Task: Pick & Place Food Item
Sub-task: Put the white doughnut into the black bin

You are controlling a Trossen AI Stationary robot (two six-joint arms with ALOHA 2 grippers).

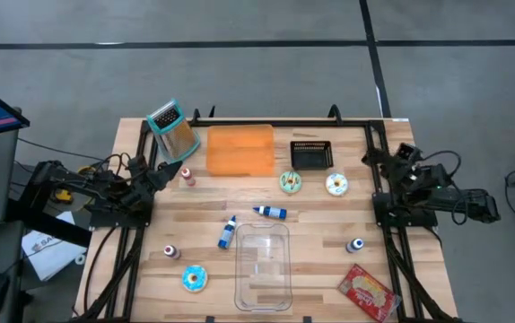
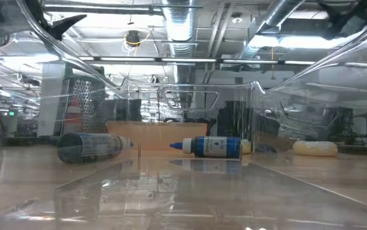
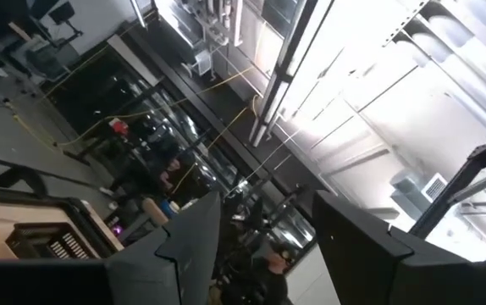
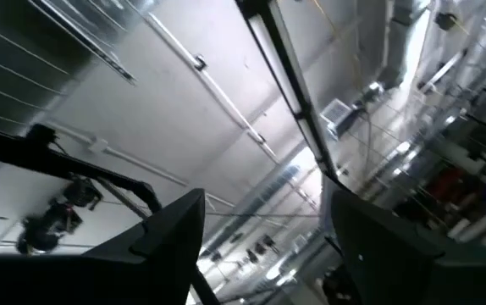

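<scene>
Wooden tabletop: frosted donut (image 1: 291, 183) at centre-right of the high view, probably light, rigid and slick, best pinched across its ring; left gripper (image 3: 256, 246) and right gripper (image 4: 264, 241) parked apart, empty, at the table edges.

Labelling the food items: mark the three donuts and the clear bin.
Donut beside black tray (image 1: 291, 182), high view, on its icing.
White donut (image 1: 336, 185), high view, on its ring.
Blue donut (image 1: 195, 278), high view, on its icing.
Clear bin (image 1: 263, 292), high view, on its floor.
</scene>
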